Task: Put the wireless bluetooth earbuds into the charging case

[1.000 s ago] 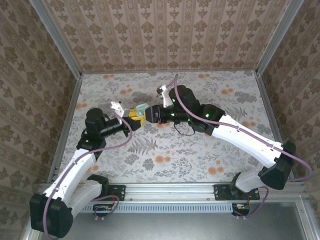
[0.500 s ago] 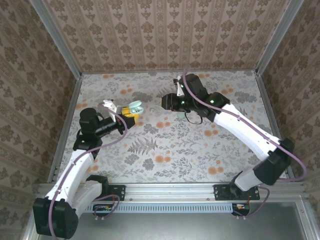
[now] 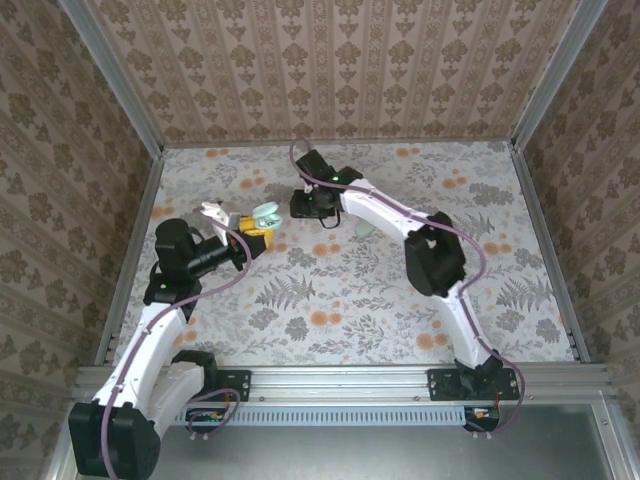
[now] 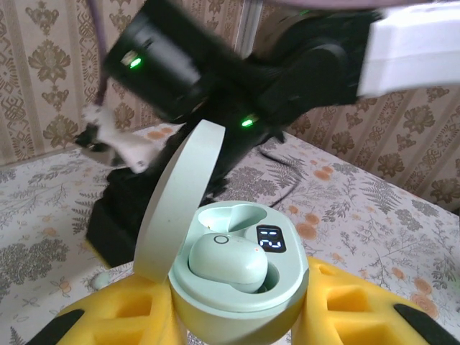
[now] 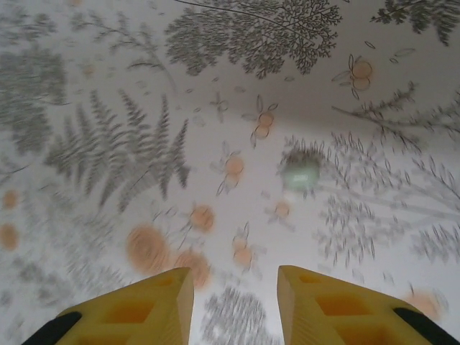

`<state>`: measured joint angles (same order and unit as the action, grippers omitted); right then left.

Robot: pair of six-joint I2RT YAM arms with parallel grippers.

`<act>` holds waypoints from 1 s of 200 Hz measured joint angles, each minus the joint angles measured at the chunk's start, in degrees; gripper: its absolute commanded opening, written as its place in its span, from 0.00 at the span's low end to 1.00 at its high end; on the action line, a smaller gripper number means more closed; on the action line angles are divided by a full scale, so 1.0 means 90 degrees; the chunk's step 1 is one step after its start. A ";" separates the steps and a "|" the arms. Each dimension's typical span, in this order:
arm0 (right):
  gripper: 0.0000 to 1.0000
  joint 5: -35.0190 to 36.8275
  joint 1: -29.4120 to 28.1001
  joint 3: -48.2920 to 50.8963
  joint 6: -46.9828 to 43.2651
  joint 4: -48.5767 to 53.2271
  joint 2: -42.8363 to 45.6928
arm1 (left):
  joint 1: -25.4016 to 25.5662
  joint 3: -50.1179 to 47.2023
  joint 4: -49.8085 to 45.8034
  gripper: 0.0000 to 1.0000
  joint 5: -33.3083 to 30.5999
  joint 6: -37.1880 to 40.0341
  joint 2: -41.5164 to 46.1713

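Note:
A mint-green charging case (image 4: 237, 287) stands upright with its lid (image 4: 180, 201) swung open, and my left gripper (image 4: 237, 320) is shut on it between yellow pads (image 4: 356, 305). One mint earbud (image 4: 228, 260) sits in a socket beside the lit display (image 4: 271, 238); the socket behind it is empty. From above, the case (image 3: 264, 217) is at the left gripper (image 3: 256, 236), left of centre. A second mint earbud (image 3: 365, 229) lies loose on the table; it appears blurred as the earbud (image 5: 300, 175) ahead of my open right gripper (image 5: 235, 280). The right gripper (image 3: 303, 206) hovers low over the table, facing the loose earbud.
The floral tablecloth (image 3: 340, 300) covers the table, enclosed by patterned walls and metal rails (image 3: 130, 250). A black cable (image 3: 330, 222) hangs under the right wrist. The right arm's forearm (image 3: 385, 212) stretches over the back middle, close to the held case.
The right gripper has pulled away from the case, swung out to the back and folded in over the back centre. The left arm has drawn the case slightly left. The loose earbud now shows.

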<state>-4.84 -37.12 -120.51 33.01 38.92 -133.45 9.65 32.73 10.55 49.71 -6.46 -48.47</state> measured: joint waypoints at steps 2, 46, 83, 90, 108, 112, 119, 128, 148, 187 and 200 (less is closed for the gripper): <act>0.37 0.0019 0.0005 -0.0107 -0.0007 0.0032 -0.0090 | -0.0002 0.0000 -0.0007 0.15 0.0000 0.0000 0.0000; 0.41 0.0049 0.0039 -0.1302 0.0044 0.0454 -0.1234 | -0.0083 0.0000 -0.0148 0.15 0.0005 0.0002 0.0000; 0.41 0.0070 0.0041 -0.1736 0.0090 0.0566 -0.1525 | -0.0083 0.0000 -0.0180 0.16 0.0002 0.0015 0.0000; 0.41 0.0075 0.0041 -0.1761 0.0114 0.0566 -0.1535 | -0.0083 0.0000 -0.0177 0.15 0.0002 0.0022 0.0000; 0.41 0.0143 0.0041 -0.1812 0.0143 0.0563 -0.1542 | -0.0083 0.0000 -0.0202 0.15 0.0000 0.0024 0.0000; 0.42 0.0160 0.0041 -0.1817 0.0141 0.0563 -0.1542 | -0.0083 0.0000 -0.0209 0.16 0.0002 0.0024 0.0000; 0.42 0.0182 0.0041 -0.1826 0.0143 0.0563 -0.1542 | -0.0085 0.0000 -0.0214 0.15 0.0000 0.0024 0.0000; 0.42 0.0197 0.0041 -0.1843 0.0143 0.0563 -0.1549 | -0.0085 0.0000 -0.0214 0.16 0.0002 0.0024 0.0002; 0.41 0.0248 0.0041 -0.1858 0.0141 0.0561 -0.1588 | -0.0085 0.0000 -0.0216 0.15 0.0000 0.0024 0.0000; 0.42 0.0359 0.0041 -0.1863 0.0138 0.0563 -0.1758 | -0.0085 -0.0005 -0.0216 0.16 0.0000 0.0027 0.0000; 0.42 0.0393 0.0041 -0.1865 0.0138 0.0563 -0.1824 | -0.0085 -0.0005 -0.0216 0.15 0.0000 0.0027 0.0000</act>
<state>-1.30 -36.75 -137.29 34.26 43.99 -149.86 8.88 32.69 8.60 49.71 -6.22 -48.47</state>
